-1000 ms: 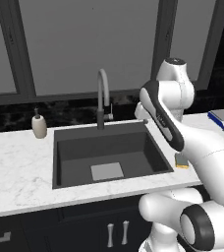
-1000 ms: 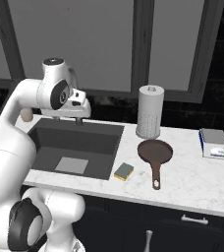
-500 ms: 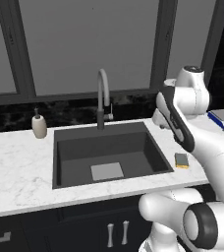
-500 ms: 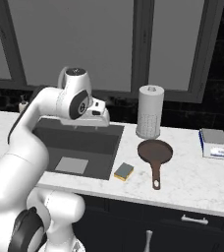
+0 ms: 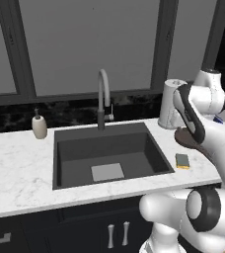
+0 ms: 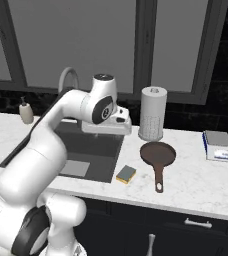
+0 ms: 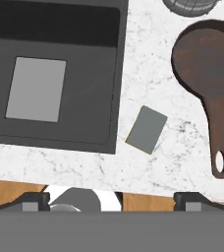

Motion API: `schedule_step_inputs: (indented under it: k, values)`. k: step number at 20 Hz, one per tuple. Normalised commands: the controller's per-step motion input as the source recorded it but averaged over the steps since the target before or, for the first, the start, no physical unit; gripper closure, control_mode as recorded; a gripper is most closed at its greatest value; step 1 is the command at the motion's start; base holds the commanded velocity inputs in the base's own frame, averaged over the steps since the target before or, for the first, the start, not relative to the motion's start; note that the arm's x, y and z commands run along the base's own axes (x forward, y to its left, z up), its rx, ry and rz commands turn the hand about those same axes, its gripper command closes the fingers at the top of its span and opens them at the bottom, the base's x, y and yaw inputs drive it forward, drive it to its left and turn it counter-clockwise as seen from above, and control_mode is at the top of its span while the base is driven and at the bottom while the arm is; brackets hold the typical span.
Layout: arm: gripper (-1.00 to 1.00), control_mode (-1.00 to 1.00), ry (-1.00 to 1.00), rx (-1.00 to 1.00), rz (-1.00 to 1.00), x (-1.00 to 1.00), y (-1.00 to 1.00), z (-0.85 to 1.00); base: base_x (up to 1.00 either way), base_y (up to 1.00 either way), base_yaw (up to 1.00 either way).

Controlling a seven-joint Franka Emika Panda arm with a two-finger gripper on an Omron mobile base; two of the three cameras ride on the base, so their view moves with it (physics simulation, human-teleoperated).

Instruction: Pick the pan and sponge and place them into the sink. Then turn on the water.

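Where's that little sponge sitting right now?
The sponge lies flat on the white marble counter, just off the sink's right front corner in the right base view, with the pan to its right, not touching.

Flat, even rendered light with no clear source covers everything. The white marble tabletop (image 6: 196, 175) reads bright, the sink (image 5: 109, 148) dim inside. Shadows are faint, glare none, edges sharp and undistorted.
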Motion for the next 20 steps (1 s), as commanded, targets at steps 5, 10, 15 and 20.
schedule_step_inputs:
  k: [5, 10, 15, 20]
  values:
    - [-1.00, -1.00, 0.06, 0.06, 0.00, 0.14, -0.56, -0.13, 0.00, 0.00, 0.00]
    - [-1.00, -1.00, 0.07, 0.04, -0.06, 0.15, -0.53, -0.17, 0.00, 0.00, 0.00]
    - [-1.00, -1.00, 0.01, 0.00, -0.05, 0.08, -0.30, -0.26, 0.00, 0.00, 0.00]
    - [-1.00, -1.00, 0.02, 0.00, -0.02, 0.04, -0.32, -0.27, 0.00, 0.00, 0.00]
